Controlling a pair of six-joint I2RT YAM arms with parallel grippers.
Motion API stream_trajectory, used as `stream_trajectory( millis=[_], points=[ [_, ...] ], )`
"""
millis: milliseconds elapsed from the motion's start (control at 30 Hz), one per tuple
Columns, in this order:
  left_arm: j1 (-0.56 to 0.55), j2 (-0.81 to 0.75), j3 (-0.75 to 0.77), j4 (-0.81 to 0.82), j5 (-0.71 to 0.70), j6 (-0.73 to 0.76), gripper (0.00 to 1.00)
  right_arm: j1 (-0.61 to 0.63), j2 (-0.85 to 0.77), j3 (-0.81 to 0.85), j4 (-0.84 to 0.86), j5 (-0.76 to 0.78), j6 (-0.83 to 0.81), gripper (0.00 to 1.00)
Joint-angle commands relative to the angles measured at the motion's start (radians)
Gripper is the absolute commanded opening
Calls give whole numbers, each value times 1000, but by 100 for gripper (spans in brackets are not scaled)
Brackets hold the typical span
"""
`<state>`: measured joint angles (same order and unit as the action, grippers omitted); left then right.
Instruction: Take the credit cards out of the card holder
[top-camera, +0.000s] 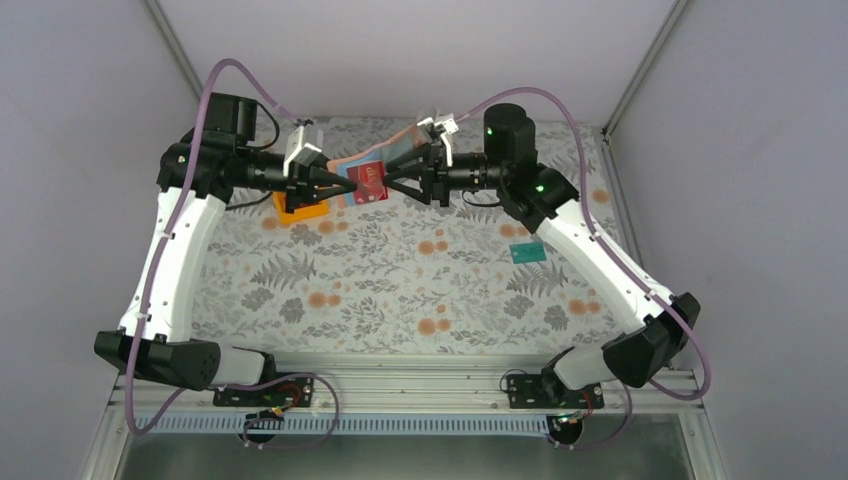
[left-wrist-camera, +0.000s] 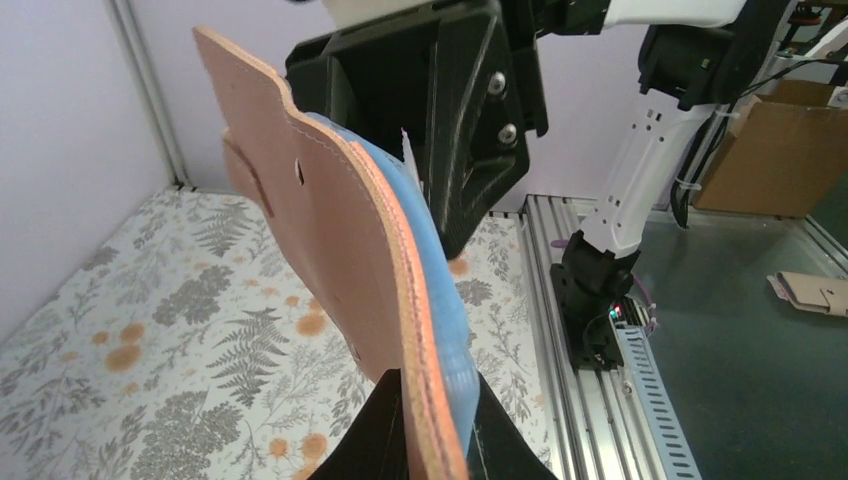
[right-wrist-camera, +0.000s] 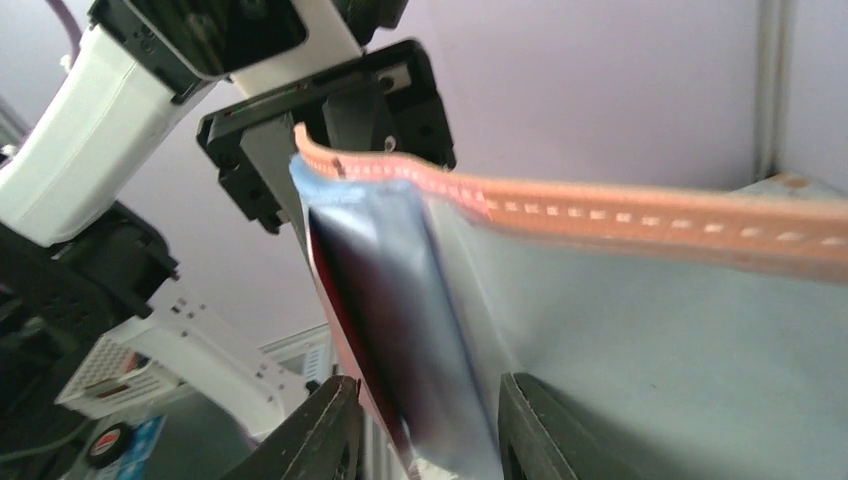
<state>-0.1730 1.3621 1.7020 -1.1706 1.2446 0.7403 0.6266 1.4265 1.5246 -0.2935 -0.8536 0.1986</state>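
Teal card (top-camera: 527, 253) lies on counter (top-camera: 400, 290); red cards (top-camera: 372, 183) inside card holder (left-wrist-camera: 320, 220); left pincer (top-camera: 336, 180) clamps holder, right pincer (top-camera: 388, 185) grip unclear.

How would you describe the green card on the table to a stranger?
Look at the flowered table, on its right half, just beside the white right arm. A small teal-green card lies flat there by itself. The only other card in view is red and sits in the wallet held up in the air.

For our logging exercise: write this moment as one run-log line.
left gripper: shut on card holder | right gripper: astride red card end, grip unclear | teal card: on table
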Motion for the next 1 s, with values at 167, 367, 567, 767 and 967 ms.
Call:
stream_trajectory(
  millis=[167,367,567,767,967],
  points=[
    [-1,-5,40,-17,108,56,2,21,28,3,-70,-143,-103,5],
    [0,-6,35,-21,110,62,3,21,-6,-1,-63,-142,-125,4],
    [-1,-4,27,-38,127,84,24,21,-31,6,-79,-128,-151,4],
    [-2,-9,27,-55,131,104,27,15,-49,12,-112,-93,-173,4],
    [-1,-10,26,-60,133,111,21,3,-64,16,-149,-57,-191,4]
  ],
)
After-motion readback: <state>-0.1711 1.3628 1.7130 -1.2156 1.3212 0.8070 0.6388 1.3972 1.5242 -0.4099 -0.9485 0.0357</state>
